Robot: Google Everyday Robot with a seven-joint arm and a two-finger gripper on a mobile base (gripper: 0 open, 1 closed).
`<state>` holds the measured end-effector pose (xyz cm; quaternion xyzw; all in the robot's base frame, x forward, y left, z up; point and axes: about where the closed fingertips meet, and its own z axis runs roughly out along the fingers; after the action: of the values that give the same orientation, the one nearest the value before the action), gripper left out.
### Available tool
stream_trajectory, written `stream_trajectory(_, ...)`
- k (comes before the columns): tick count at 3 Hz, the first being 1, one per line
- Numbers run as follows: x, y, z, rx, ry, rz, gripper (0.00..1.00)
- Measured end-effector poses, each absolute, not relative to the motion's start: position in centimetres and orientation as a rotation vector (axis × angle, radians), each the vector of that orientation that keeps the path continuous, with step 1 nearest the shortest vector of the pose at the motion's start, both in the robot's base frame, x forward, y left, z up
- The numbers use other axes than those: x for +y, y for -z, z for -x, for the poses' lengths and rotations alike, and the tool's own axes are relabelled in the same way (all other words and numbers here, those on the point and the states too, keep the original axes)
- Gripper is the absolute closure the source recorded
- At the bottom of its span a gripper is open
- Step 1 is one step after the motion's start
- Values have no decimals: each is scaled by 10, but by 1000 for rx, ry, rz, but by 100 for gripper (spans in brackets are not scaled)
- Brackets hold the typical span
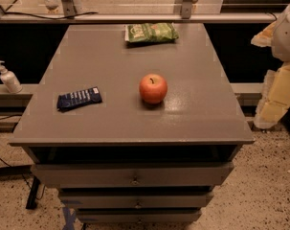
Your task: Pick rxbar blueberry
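rxbar blueberry (79, 98): lying flat at 9 o'clock of the apple (153, 88) (well apart)
gripper (277, 97): 3 o'clock edge, fully open

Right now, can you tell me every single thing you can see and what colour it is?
rxbar blueberry: one, dark blue with white letters, left side of the table top
apple: one, red-orange, middle of the table top, right of the bar
chip bag: one, green, far edge of the table top
table: one, grey, centre of view
drawers: three, grey, stacked under the table top
pump bottle: one, white, on the ledge left of the table
gripper: one, pale cream, right edge of view, beside the table, away from all three items
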<state>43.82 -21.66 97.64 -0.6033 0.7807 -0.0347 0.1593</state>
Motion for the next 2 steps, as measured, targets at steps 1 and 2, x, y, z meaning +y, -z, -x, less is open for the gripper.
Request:
stream_trajectory(1, -217, -976, -438, 2231, 99, 1724, 0)
stream_trajectory(2, -182, -974, -459, 2195, 0, 1702, 0)
